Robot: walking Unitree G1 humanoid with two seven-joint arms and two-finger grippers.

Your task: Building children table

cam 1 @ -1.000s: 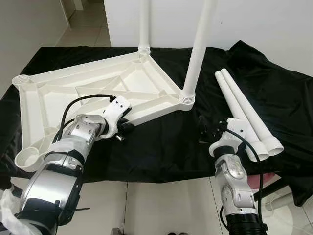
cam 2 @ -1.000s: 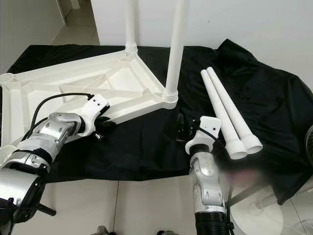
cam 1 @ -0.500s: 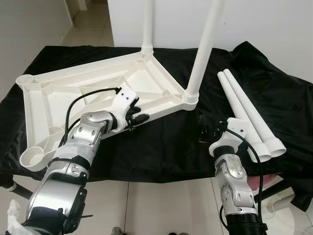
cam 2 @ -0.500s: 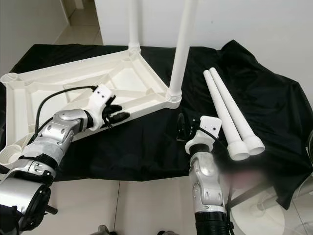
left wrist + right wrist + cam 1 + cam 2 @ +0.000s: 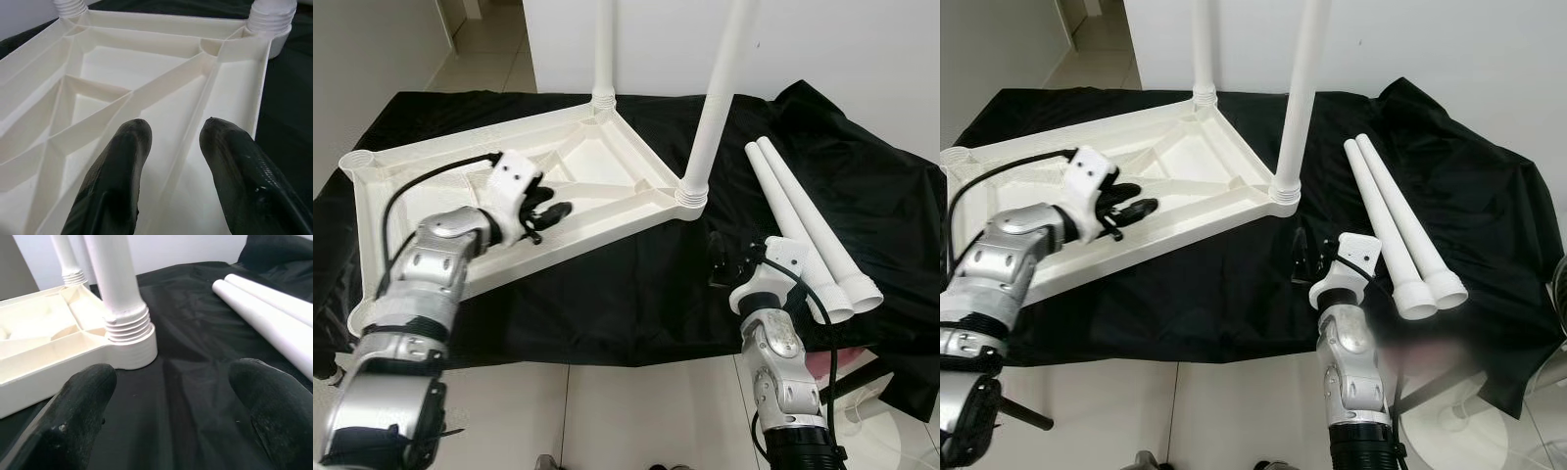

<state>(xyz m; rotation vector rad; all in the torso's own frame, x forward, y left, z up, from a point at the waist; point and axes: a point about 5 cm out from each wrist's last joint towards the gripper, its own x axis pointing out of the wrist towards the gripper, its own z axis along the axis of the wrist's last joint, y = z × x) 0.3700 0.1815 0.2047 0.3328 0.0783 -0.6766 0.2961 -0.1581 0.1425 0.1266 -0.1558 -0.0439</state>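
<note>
Left gripper [image 5: 546, 208] is hovering open and empty over your tabletop [image 5: 597, 162]; right gripper [image 5: 717, 261], open, is holding nothing. Two legs [image 5: 710, 98] are standing fitted, two loose legs [image 5: 798, 220] are waiting.

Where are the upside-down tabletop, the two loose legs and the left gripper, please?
upside-down tabletop [image 5: 607, 162], left eye view, ribbed underside near the far corner.
two loose legs [image 5: 793, 211], left eye view, mid-shaft of the pair.
left gripper [image 5: 173, 147], left wrist view, midway between its fingertips.
</note>
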